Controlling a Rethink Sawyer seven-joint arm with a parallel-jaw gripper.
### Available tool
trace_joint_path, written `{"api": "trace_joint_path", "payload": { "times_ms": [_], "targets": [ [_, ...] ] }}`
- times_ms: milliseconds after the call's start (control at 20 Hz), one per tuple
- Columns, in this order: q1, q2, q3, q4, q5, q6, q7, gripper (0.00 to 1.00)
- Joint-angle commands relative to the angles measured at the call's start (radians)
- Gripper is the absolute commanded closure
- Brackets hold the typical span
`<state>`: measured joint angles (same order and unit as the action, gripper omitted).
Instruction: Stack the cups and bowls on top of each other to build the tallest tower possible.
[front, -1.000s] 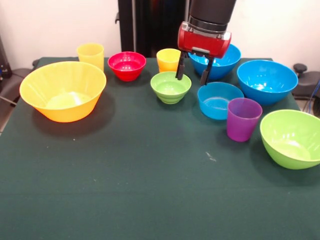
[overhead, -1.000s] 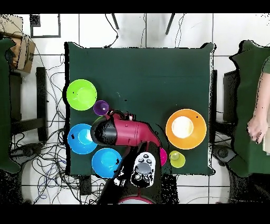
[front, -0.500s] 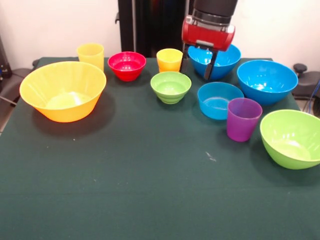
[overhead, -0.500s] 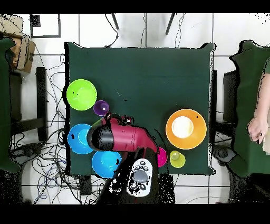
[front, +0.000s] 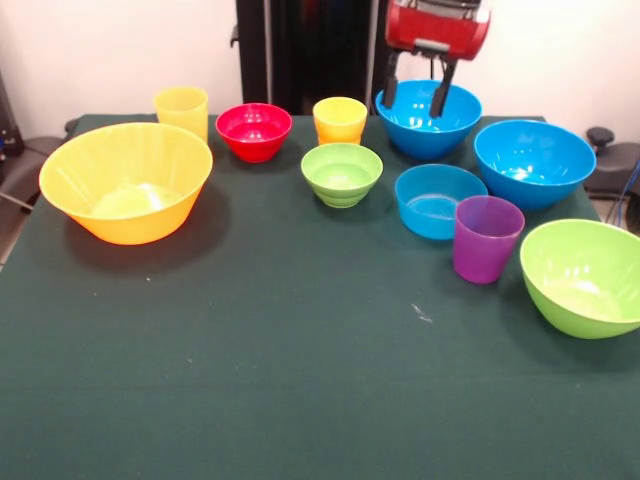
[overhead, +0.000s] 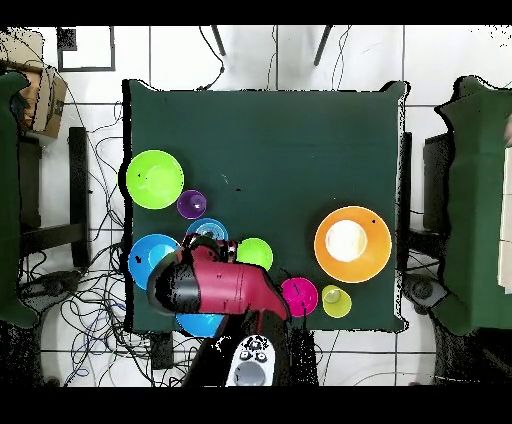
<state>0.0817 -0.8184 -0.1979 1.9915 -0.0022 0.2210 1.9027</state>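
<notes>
- Nothing is stacked: every cup and bowl sits apart on the green bench (front: 300, 380).
- Nearest in the front view: lime bowl (front: 585, 275) at the right edge, upright and empty.
- Just behind it, purple cup (front: 486, 238), upright, close beside the shallow blue bowl (front: 438, 200).
- Big yellow bowl (front: 127, 180) sits on the left, well apart from the rest of the bowls; overhead it shows at (overhead: 352, 244).
- Small green bowl (front: 342, 173) sits mid-bench, between the yellow bowl and the shallow blue one.
- Large blue bowl (front: 533, 162) is on the right, behind the purple cup.
- Back row, left to right: yellow cup (front: 181, 108), red bowl (front: 253, 131), second yellow cup (front: 339, 119), second large blue bowl (front: 428, 120).
- Red bowl and second yellow cup stand near each other, not touching.
- My tool (front: 416, 94) hangs over the shallow blue bowl, raised, its two dark fingers (front: 390, 92) spread apart and gripping nothing.
- Fingertips sit above that bowl's rim in the front view; they don't touch it.
- Overhead, my red arm (overhead: 215, 285) covers most of the far blue bowl, and the tool itself is only partly hidden under it.
</notes>
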Motion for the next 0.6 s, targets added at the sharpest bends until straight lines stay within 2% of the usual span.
{"api": "trace_joint_path", "payload": {
  "times_ms": [50,450,600],
  "targets": [
    [0.022,-0.034,0.050,0.121,-0.018,-0.008,0.149,0.00],
    [0.015,-0.077,0.069,0.192,-0.002,-0.055,0.171,0.00],
    [-0.031,-0.082,0.107,0.220,-0.006,-0.100,0.164,0.00]
  ]
}}
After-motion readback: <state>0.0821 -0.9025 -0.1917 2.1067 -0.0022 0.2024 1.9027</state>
